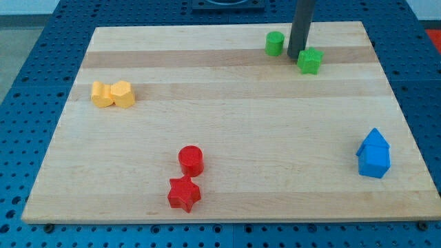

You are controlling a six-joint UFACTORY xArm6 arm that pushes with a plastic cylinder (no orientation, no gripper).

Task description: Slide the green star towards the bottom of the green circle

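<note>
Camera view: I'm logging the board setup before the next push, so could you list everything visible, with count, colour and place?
green circle: one, green, near the view's top, right of centre
green star: one, green, just right of and slightly below the green circle
yellow blocks: two, yellow, side by side and touching, at the view's left; shapes hard to make out
red circle: one, red, lower centre
red star: one, red, directly below the red circle, near the board's bottom edge
blue blocks: two, blue, pressed together at the view's right
wooden board: one, light wood, on a blue perforated table
my tip: one dark rod, between the green circle and green star, at the star's upper left
</note>
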